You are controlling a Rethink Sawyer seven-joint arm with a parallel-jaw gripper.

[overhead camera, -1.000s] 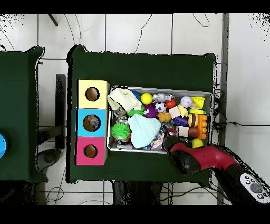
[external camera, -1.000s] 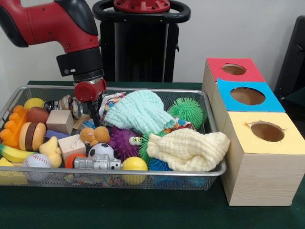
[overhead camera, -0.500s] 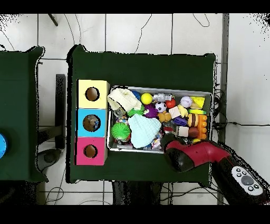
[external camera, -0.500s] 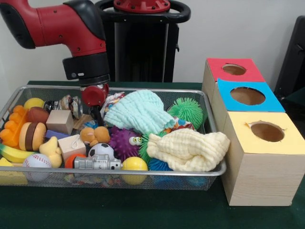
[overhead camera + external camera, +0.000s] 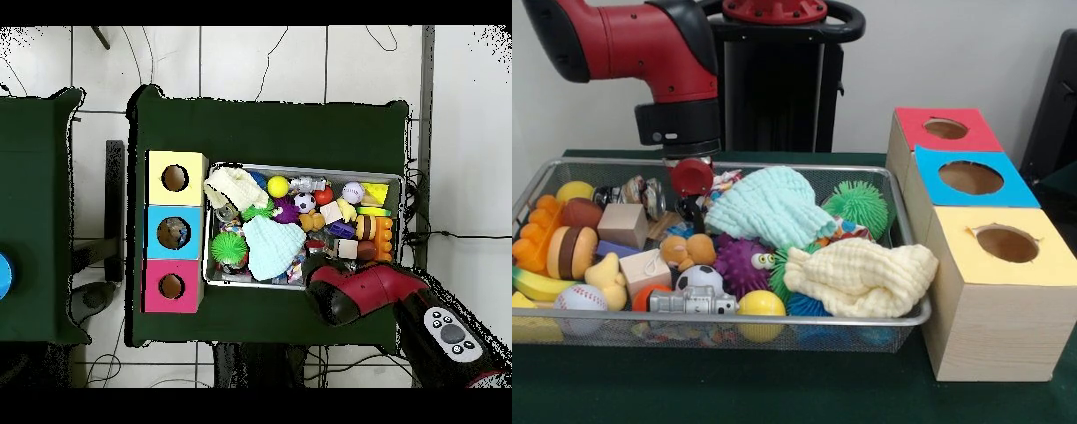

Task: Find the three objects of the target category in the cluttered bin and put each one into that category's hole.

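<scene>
at the lower edge of the front view you see the wire-mesh bin (image 5: 777, 334) on the dark green table (image 5: 777, 389), filling the left and centre of the frame. along its near wall lie a white baseball (image 5: 579, 298), a grey toy robot figure (image 5: 693, 303) and a yellow ball (image 5: 761, 305). just behind them sit a purple spiky ball with eyes (image 5: 741, 263) and a pale yellow knitted cloth (image 5: 861, 276), which droops over the bin's right end. further back, a mint green knitted cloth (image 5: 770, 208) is heaped in the middle, with a green spiky ball (image 5: 857, 203) to its right and a wooden cube (image 5: 622, 225) at the left.

at the back, in the upper left of the frame, your gripper (image 5: 692, 201) hangs from the red and black arm (image 5: 644, 44) just left of the mint cloth, low among the toys. you cannot tell how far its tips are parted, nor whether they hold or touch anything.

on the right of the frame stands the wooden box row, with the yellow-topped hole (image 5: 1007, 243) nearest, the blue-topped hole (image 5: 970, 177) behind it and the red-topped hole (image 5: 945, 129) farthest.
</scene>
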